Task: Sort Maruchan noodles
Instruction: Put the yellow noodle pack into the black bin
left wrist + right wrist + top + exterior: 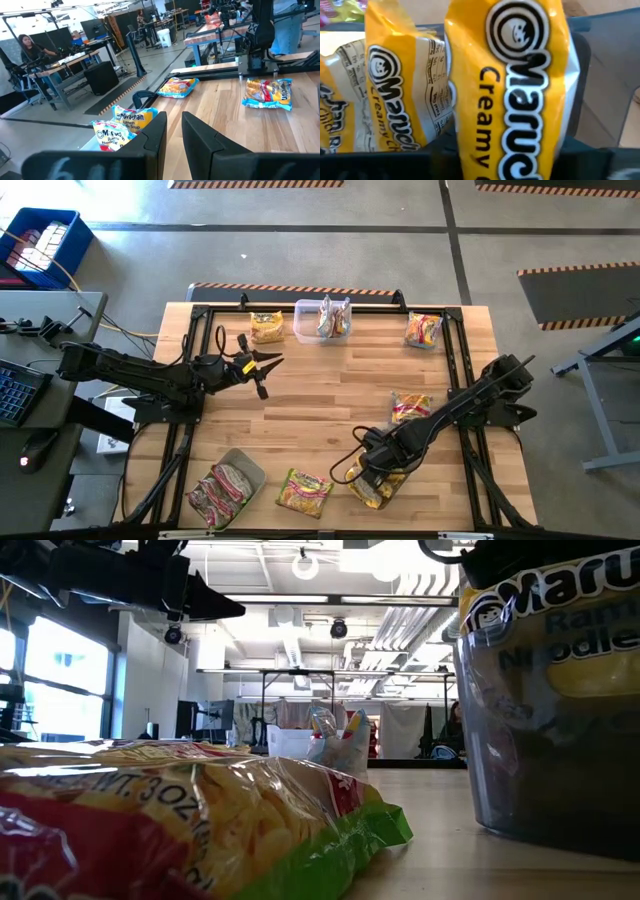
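Left end effector (fingers slightly apart) above table, noodle packets beyond.

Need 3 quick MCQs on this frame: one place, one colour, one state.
1. Where is the right gripper?
A. Over the near-right tub of yellow packets
B. Over the far tub
C. Off the table

2. What colour are the packets in the near-left tub?
A. Yellow
B. Pink-red
C. Blue

3. What is the left gripper doing?
A. Carrying a packet
B. Reaching into a tub
C. Holding nothing, over bare table

Key:
1 A: the high view puts the right gripper at the yellow packets, which fill its wrist view.
2 B: the near-left tub holds pink-red packets.
3 C: the left gripper is over bare table with no packet in it.
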